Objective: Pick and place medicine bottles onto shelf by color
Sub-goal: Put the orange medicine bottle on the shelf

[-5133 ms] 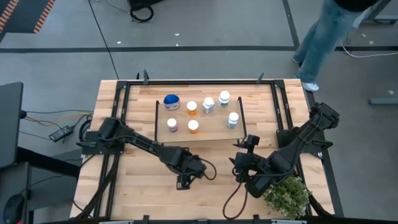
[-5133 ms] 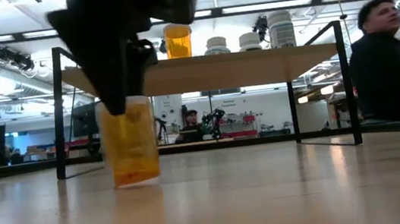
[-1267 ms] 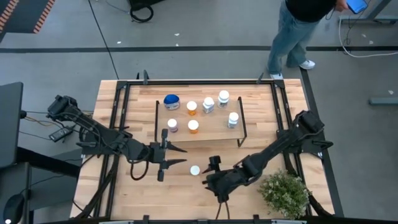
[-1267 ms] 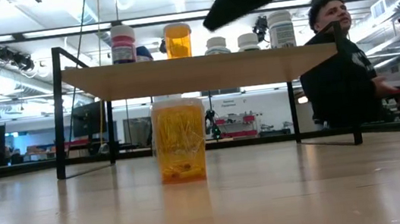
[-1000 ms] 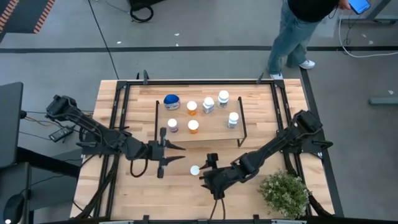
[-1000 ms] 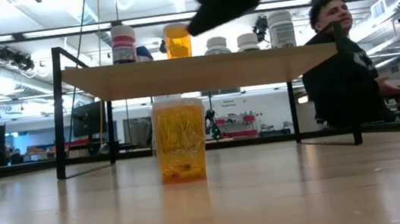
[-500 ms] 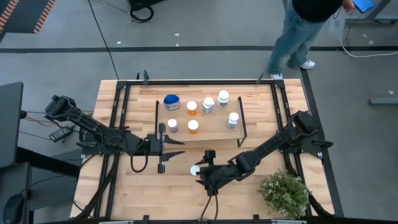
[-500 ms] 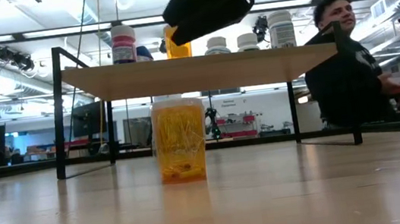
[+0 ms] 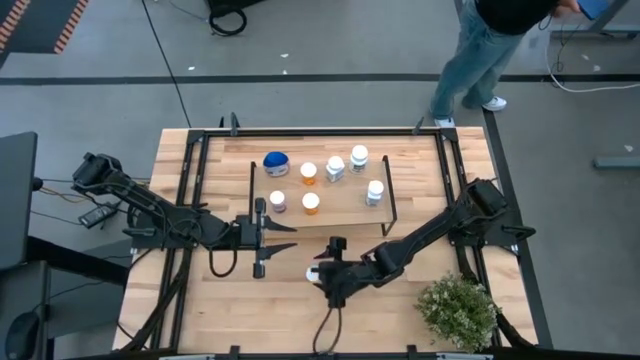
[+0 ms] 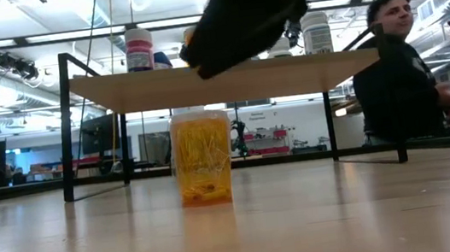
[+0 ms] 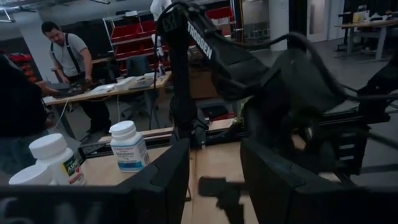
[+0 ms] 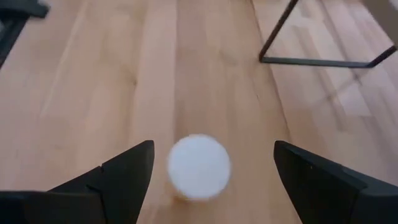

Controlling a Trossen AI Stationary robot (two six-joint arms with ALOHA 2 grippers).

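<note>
Centring comes first: the right gripper hangs over the lone orange-bodied, white-capped medicine bottle, its fingers spread wide with the white cap between them in the right wrist view. A good grasp, I judge, means dropping straight down until the fingers flank the body below the cap, closing evenly so the bottle stays upright, then lifting clear of the shelf edge.

That bottle stands on the light-wood worktop at about 6 o'clock from the low light-wood shelf with black end frames.

The left gripper waits at about 9 o'clock of the bottle, fingers partly apart and empty.

Count: one bottle on the worktop, seven on the shelf — one blue, two orange, three white, one purplish. One bushy green plant; two arms.
</note>
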